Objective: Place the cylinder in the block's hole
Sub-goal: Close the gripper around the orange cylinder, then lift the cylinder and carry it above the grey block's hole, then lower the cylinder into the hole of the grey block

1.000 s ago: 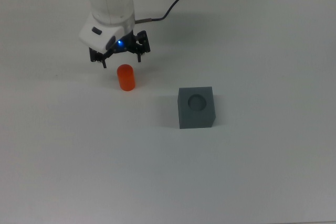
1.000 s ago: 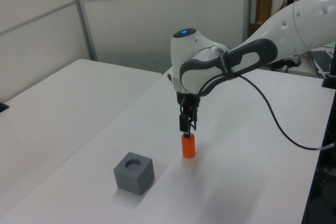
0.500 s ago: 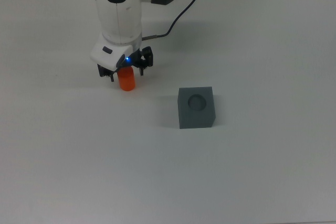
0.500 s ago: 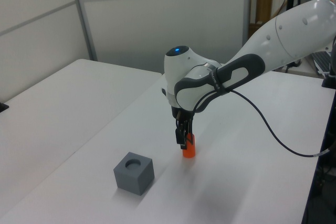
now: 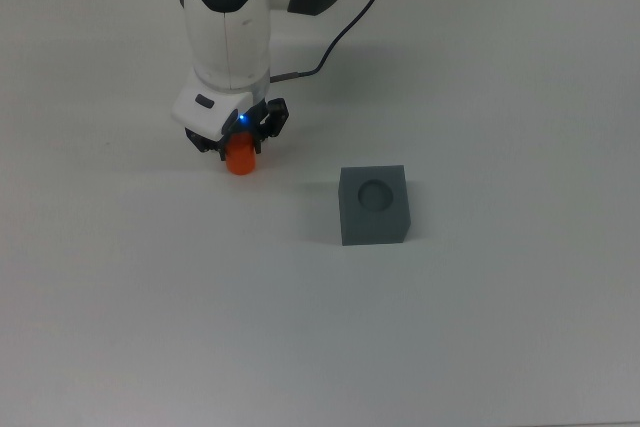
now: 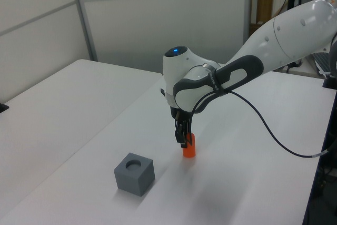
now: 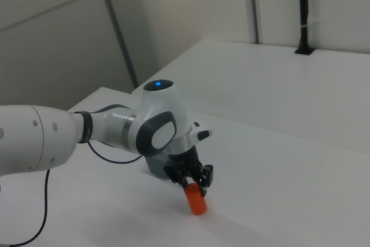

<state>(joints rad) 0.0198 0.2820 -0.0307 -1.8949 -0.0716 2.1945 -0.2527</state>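
Top view showed the gripper [image 5: 238,139] low over the upright cylinder [image 5: 239,161], fingers closed on either side, left of the block [image 5: 374,205]; lifting seemed wise.

A plain white matte worktop [image 5: 480,327] filled the top view from edge to edge. In the left view a second white table [image 6: 63,98] stood just beside it, to the left view's left, and pale grey wall panels [image 6: 158,19] (split by slim metal strips) rose behind both. The right view showed a black upright pole [image 7: 303,10] standing on a farther white table [image 7: 277,79].
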